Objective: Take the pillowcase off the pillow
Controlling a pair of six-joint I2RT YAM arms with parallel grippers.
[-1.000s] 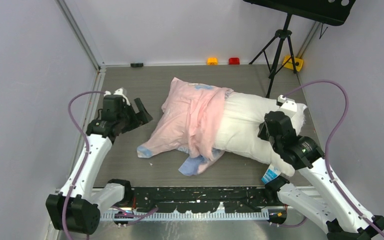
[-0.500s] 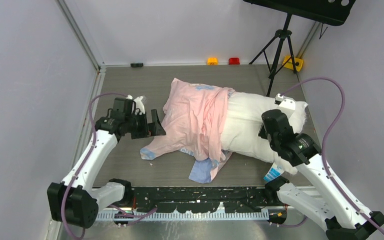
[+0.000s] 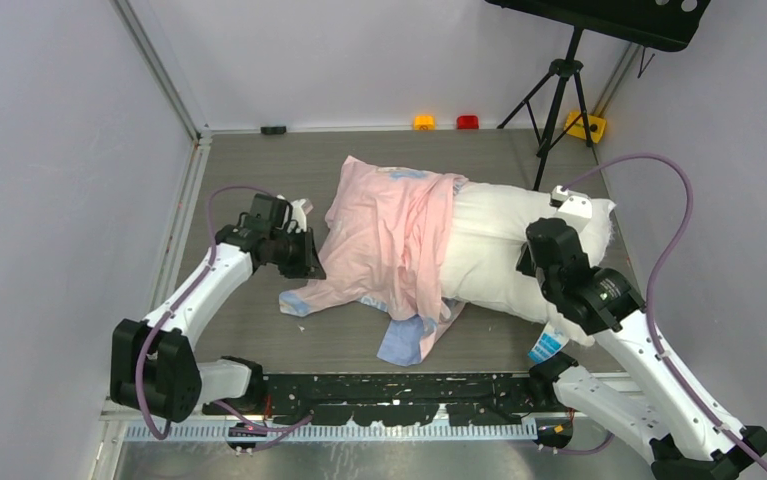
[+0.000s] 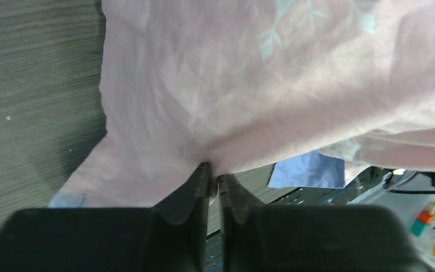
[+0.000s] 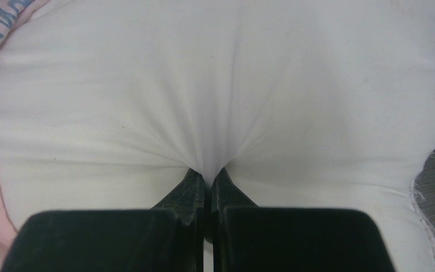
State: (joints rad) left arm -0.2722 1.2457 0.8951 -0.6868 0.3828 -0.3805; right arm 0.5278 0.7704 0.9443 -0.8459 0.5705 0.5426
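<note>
The pillowcase (image 3: pixel 389 235) covers the left half of the pillow (image 3: pixel 489 250), hiding how far the stuffing reaches; the right half lies bare. The left gripper (image 4: pixel 214 180), all but closed, pinches a fold at the cloth's left edge, and the right gripper (image 5: pixel 208 182) is clamped on a tuck of pillow. From above, the right arm (image 3: pixel 639 350) hides the pillow's near corner, where a blue tag (image 3: pixel 544 347) seems to peek out.
</note>
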